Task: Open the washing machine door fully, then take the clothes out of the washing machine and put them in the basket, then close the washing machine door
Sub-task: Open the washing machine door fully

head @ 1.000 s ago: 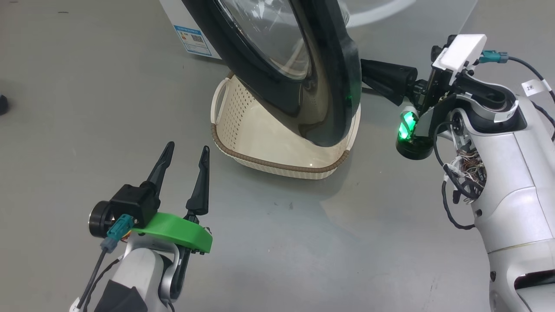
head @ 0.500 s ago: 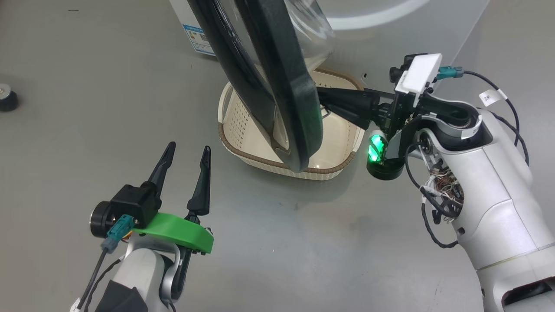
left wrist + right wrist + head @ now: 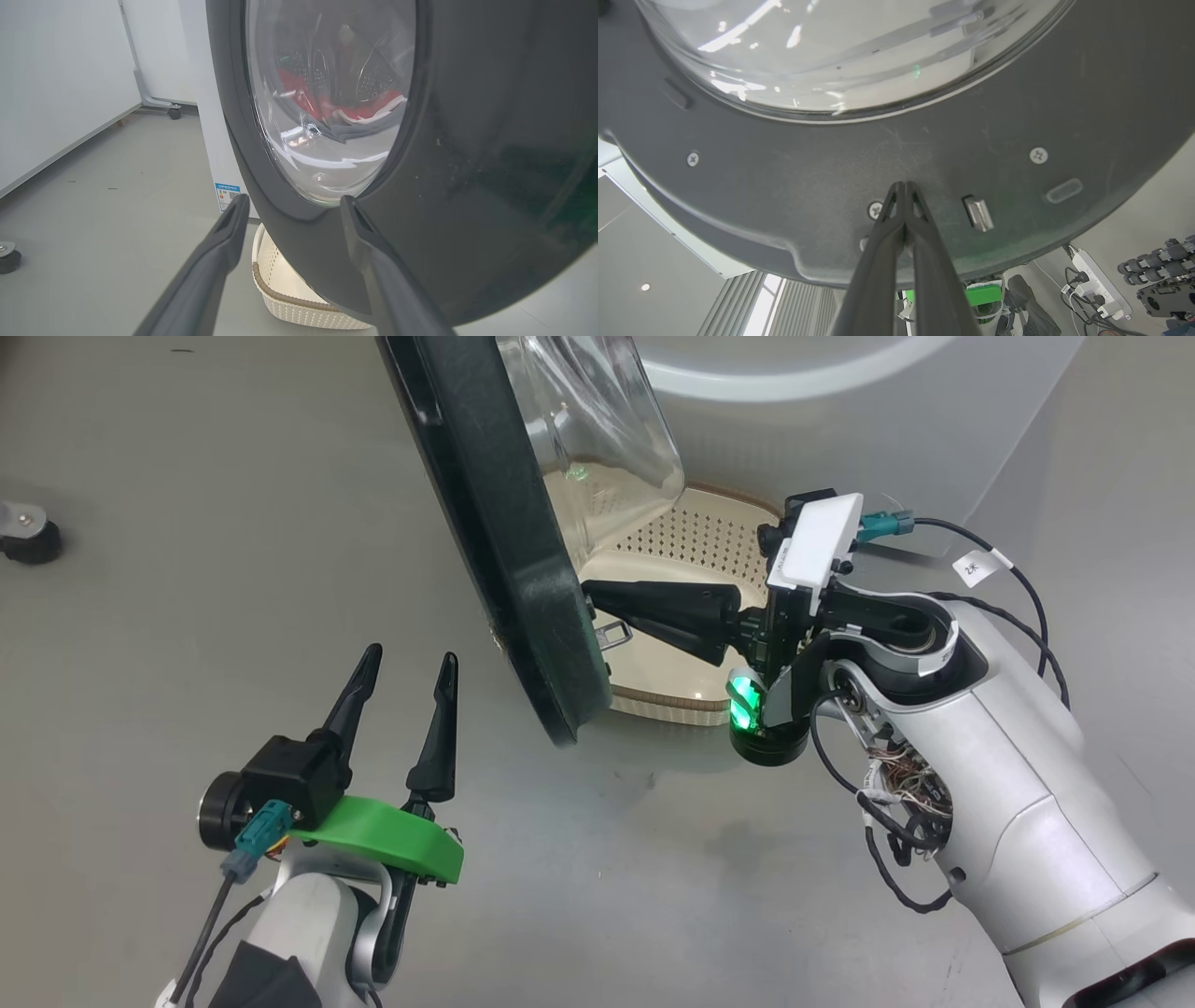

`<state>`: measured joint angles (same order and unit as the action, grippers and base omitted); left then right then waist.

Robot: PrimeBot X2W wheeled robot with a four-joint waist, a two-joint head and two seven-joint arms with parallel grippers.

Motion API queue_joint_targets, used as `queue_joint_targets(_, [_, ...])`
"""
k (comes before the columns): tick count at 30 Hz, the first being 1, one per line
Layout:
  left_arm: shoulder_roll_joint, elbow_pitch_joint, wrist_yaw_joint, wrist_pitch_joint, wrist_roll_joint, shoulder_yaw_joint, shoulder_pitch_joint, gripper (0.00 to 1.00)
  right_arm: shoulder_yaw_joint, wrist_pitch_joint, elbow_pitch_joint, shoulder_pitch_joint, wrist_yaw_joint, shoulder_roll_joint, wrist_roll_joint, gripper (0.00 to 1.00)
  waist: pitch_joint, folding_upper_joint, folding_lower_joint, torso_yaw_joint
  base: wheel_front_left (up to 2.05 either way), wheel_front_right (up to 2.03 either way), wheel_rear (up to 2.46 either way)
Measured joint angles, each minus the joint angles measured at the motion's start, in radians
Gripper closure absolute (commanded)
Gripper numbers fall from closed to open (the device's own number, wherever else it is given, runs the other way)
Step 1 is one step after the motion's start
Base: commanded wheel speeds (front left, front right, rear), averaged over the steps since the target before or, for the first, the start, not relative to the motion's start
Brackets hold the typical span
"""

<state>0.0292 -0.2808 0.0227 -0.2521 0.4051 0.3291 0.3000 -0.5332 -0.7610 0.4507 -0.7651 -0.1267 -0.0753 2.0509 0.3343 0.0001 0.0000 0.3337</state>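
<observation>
Fingertips (image 3: 901,187) of the right gripper (image 3: 588,593), clenched together, are touching the inner face of the washing machine door (image 3: 504,551); left gripper (image 3: 411,655) is hovering released.

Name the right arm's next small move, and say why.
Probably push the washing machine door further open, toward the robot's left. The right gripper, shut, seems to have its tips against the door's inner face, and the door stands above part of the basket, not yet fully open. The clothes show red through the glass, not yet taken out.
</observation>
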Motion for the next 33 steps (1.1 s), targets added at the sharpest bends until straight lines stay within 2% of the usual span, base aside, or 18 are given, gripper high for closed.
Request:
queue_joint_targets(12, [0.000,-0.003,0.009,0.000,0.003,-0.016,-0.011,0.00,-0.043,0.086,-0.021,0.000,-0.001,0.002,0.023,1.00,-0.021,0.0000,0.0000,-0.001,0.00,0.00,0.00])
queue_joint_targets(16, [0.000,-0.012,0.009,0.000,-0.010,-0.031,-0.023,0.00,-0.050,0.122,-0.019,0.009,0.003,0.003,-0.038,1.00,-0.045,0.0000,0.0000,-0.014,0.00,0.00,0.00])
queue_joint_targets(20, [0.000,-0.018,0.012,0.000,-0.021,-0.050,-0.034,0.00,-0.085,0.176,-0.017,0.024,0.052,-0.026,-0.152,1.00,-0.072,0.0000,0.0000,-0.034,0.00,0.00,0.00])
queue_joint_targets(21, [0.000,-0.018,0.012,0.000,-0.021,-0.050,-0.034,0.00,-0.085,0.176,-0.017,0.024,0.052,-0.026,-0.152,1.00,-0.072,0.0000,0.0000,-0.034,0.00,0.00,0.00])
queue_joint_targets(22, [0.000,-0.022,0.012,0.000,-0.025,-0.063,-0.038,0.00,-0.092,0.210,-0.018,0.031,0.081,-0.053,-0.200,1.00,-0.087,0.0000,0.0000,-0.047,0.00,0.00,0.00])
queue_joint_targets(29, [0.001,-0.029,0.012,0.000,-0.031,-0.084,-0.071,0.00,-0.124,0.381,-0.025,0.055,0.188,-0.166,-0.435,1.00,-0.143,0.0000,0.0000,-0.097,0.00,0.00,0.00])
queue_joint_targets(33, [0.004,-0.029,0.012,0.000,-0.039,-0.100,-0.090,0.00,-0.176,0.478,-0.038,0.072,0.219,-0.241,-0.605,1.00,-0.175,0.0000,0.0000,-0.128,0.00,0.00,0.00])
